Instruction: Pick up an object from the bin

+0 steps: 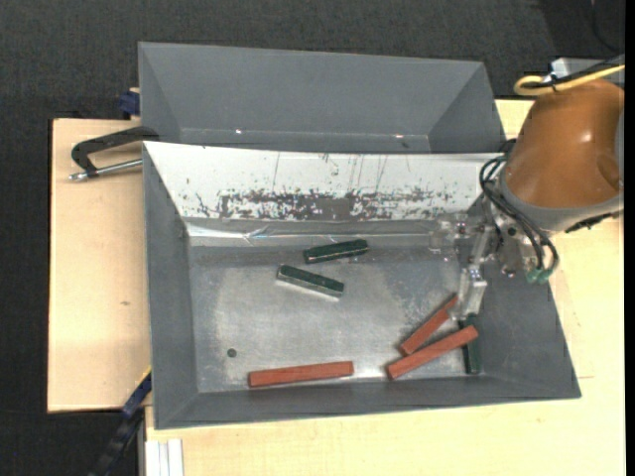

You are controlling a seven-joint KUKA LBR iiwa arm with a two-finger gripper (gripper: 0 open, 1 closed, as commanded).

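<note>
My gripper (470, 300) hangs low at the right side of the bin, its tip just above the upper end of a short red bar (427, 332) that lies slanted. A second, longer red bar (432, 354) lies just below the first, also slanted. A small dark green bar (471, 358) stands against the right wall beside their ends. Nothing shows in the gripper.
A long red bar (301, 373) lies flat along the front wall. Two dark green bars (335, 252) (311, 280) lie near the back middle. A tiny dark speck (231, 354) sits on the floor at the left. The arm's orange cover looms over the right rim.
</note>
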